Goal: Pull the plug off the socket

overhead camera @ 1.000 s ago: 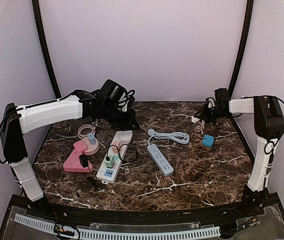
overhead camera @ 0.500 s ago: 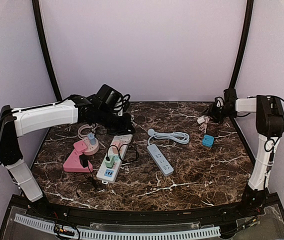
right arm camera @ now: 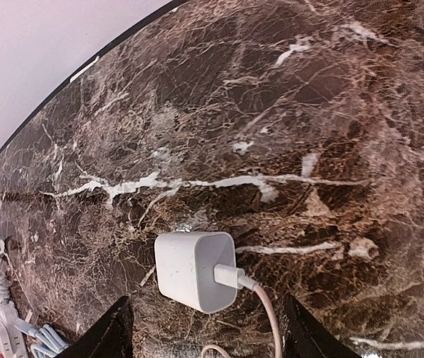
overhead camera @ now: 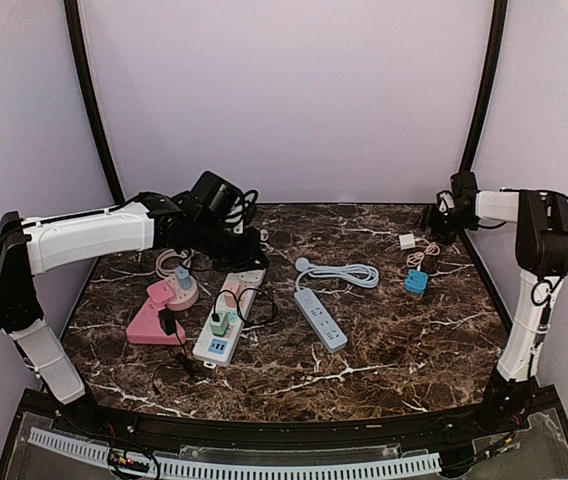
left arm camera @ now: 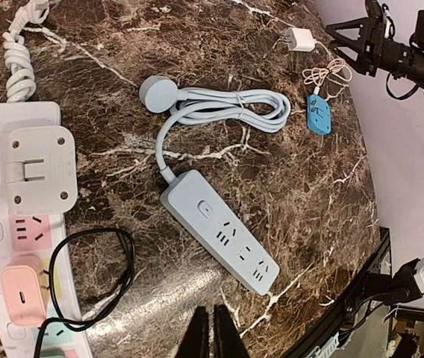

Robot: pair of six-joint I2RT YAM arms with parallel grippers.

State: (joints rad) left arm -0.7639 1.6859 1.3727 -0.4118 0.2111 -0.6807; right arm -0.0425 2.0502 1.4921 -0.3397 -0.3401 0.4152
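White plug (right arm camera: 195, 270) now off right gripper (right arm camera: 208, 328)

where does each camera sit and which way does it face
Top: above and behind the bases, facing the table; left arm and right arm show.
Left wrist: over the table, looking down at the blue strip; left jaws shut at bottom.
Right wrist: low at the far right corner, looking down on the charger; right jaws open.
Shared: all three see the charger.

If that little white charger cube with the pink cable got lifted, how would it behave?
The small white charger cube looks rigid and probably light. Its thin pink cable, lying in loose curls, would likely dangle. Flat-sided, it should slide rather than roll.
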